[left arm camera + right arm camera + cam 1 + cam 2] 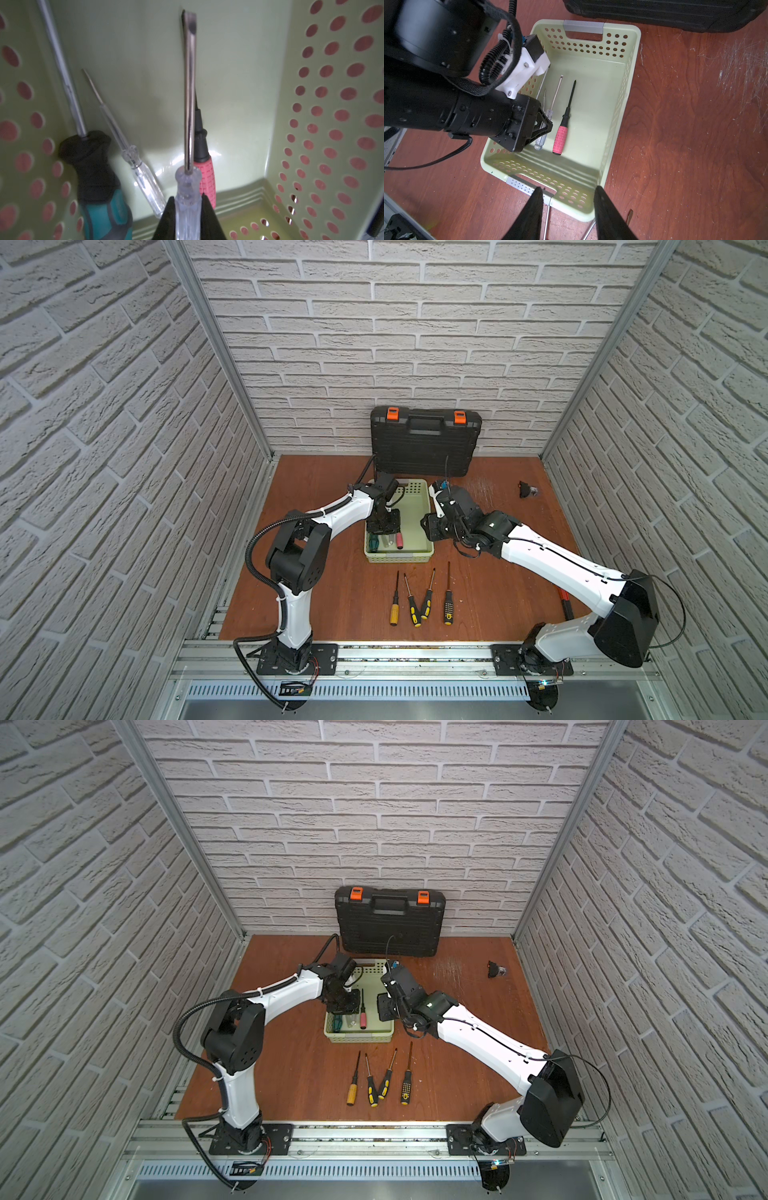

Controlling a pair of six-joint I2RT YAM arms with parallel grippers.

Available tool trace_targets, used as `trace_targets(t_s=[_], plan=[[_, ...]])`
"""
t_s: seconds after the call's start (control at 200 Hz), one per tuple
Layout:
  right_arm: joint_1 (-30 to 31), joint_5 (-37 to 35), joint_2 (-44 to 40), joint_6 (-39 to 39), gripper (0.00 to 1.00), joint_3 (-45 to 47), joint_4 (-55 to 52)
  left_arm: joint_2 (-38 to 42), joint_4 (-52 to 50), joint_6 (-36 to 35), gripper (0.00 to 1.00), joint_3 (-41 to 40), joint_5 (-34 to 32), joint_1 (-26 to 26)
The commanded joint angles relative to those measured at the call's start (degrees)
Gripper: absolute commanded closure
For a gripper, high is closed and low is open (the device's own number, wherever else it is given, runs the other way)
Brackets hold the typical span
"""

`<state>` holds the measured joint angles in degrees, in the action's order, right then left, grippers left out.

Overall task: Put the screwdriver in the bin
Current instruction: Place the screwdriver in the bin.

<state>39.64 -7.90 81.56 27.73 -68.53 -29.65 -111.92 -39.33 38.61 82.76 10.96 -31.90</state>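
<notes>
Now: left hand [187, 199] clamped on clear-handled screwdriver [188, 182] inside bin [135, 52]; right hand [569, 188] part-open, empty.

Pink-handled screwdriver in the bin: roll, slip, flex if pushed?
Pink-handled screwdriver: round handle lying on the bin's smooth floor, so it probably rolls sideways when nudged. The gridded handle texture likely grips well. The thin black shaft looks stiff, and the tool is probably light.

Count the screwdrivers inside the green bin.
4: teal-handled by the bin wall, small clear one beside it, larger clear one in the left gripper jaws, pink-handled beyond. More may be hidden.
</notes>
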Motion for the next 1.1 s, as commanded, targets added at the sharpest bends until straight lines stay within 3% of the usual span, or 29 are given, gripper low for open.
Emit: trace_targets(t_s=[0.0, 0.22, 0.395, 0.525, 0.7, 0.78, 0.92, 1.095], plan=[[-0.35, -0.75, 0.53, -0.81, 0.58, -1.43, 0.05, -1.65, 1.82, 0.13, 1.00, 0.63, -0.67, -0.26], [-0.35, -1.21, 0.31, -0.83, 0.58, -0.82, -0.06, -3.24, 1.98, -0.02, 1.00, 0.74, -0.93, -0.43], [-0.43, -1.59, 0.02, -1.25, 0.57, -0.93, -0.39, -3.26, 2.33, 0.22, 0.79, 0.48, -1.21, -0.77], [-0.49, -1.59, 0.00, -1.13, 0.57, -0.74, -0.24, -2.49, 2.62, 0.41, 0.78, 0.47, -1.69, -0.97], [-0.45, -0.82, 0.61, -0.91, 0.57, -1.03, 0.15, -1.33, 1.39, 0.44, 0.67, 0.75, -2.78, -0.97], [-0.52, -0.86, 0.80, -0.96, 0.58, -1.53, 0.03, 0.18, 1.59, 0.43, 0.62, 0.01, -2.88, -0.97], [-0.50, -0.93, 0.49, -1.01, 0.58, -1.82, -0.21, 5.20, 2.24, 0.41, 0.61, -1.51, -3.92, -0.97], [-0.46, -1.68, 0.01, -1.10, 0.58, -2.33, -2.68, 14.77, 10.48, 0.29, 0.58, -8.56, -4.77, -0.81]])
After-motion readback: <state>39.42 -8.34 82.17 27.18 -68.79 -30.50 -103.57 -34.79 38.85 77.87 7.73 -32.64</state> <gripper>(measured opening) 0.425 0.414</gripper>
